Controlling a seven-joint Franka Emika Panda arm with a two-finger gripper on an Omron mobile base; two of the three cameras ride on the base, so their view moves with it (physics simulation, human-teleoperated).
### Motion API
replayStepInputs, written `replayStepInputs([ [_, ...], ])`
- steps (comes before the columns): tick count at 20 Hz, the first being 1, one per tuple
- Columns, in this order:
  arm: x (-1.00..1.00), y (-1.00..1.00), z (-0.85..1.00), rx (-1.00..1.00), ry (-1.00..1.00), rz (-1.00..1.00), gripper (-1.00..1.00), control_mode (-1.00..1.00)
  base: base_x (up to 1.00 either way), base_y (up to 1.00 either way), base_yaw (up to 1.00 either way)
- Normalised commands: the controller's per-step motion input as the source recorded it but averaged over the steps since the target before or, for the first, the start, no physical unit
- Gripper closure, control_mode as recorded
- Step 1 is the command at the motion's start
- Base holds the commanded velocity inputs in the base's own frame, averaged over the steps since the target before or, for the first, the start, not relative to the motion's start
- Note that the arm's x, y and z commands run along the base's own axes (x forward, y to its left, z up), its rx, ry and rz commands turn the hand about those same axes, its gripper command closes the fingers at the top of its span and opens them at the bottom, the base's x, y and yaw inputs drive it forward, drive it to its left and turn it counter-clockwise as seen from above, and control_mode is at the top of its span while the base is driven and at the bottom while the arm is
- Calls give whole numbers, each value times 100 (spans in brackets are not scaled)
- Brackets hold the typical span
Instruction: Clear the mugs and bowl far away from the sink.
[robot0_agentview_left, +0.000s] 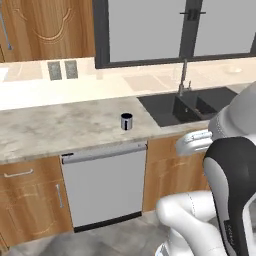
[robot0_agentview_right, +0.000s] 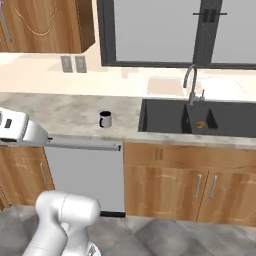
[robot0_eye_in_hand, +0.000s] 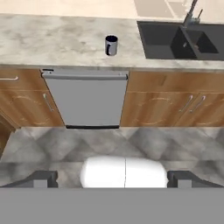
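Hovering my gripper (robot0_eye_in_hand: 112, 179) w/ fingers spread over floor, white-and-navy mug (robot0_eye_in_hand: 111, 45) upright on counter (robot0_eye_in_hand: 52, 39) left of sink (robot0_eye_in_hand: 175, 41), above dishwasher (robot0_eye_in_hand: 87, 98).

You have one white and dark navy mug (robot0_agentview_left: 126, 121) standing upright on the marbled tabletop (robot0_agentview_left: 60, 127) near its front edge, just left of the matte black double-basin sink (robot0_agentview_left: 185, 107), whose curved steel faucet (robot0_agentview_right: 192, 82) rises behind the divider.

A home kitchen: a marbled surface (robot0_agentview_left: 60, 127) with a black double sink (robot0_agentview_right: 195, 117) and steel faucet (robot0_agentview_right: 191, 82), a dishwasher (robot0_eye_in_hand: 87, 98), and wooden cabinets (robot0_agentview_right: 190, 187) below a window (robot0_agentview_left: 150, 30).
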Motion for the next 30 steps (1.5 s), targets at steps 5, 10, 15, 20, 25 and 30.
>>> replayStepInputs([
  [5,0,0,0,0,0,0,-100,100,100,0,4],
  [10,0,0,0,0,0,0,-100,100,100,-16,3],
  [15,0,0,0,0,0,0,-100,100,99,-7,0],
  [20,0,0,0,0,0,0,-100,100,91,0,-2],
  [25,0,0,0,0,0,0,-100,100,79,10,-35],
  [30,0,0,0,0,0,0,-100,100,48,20,-45],
])
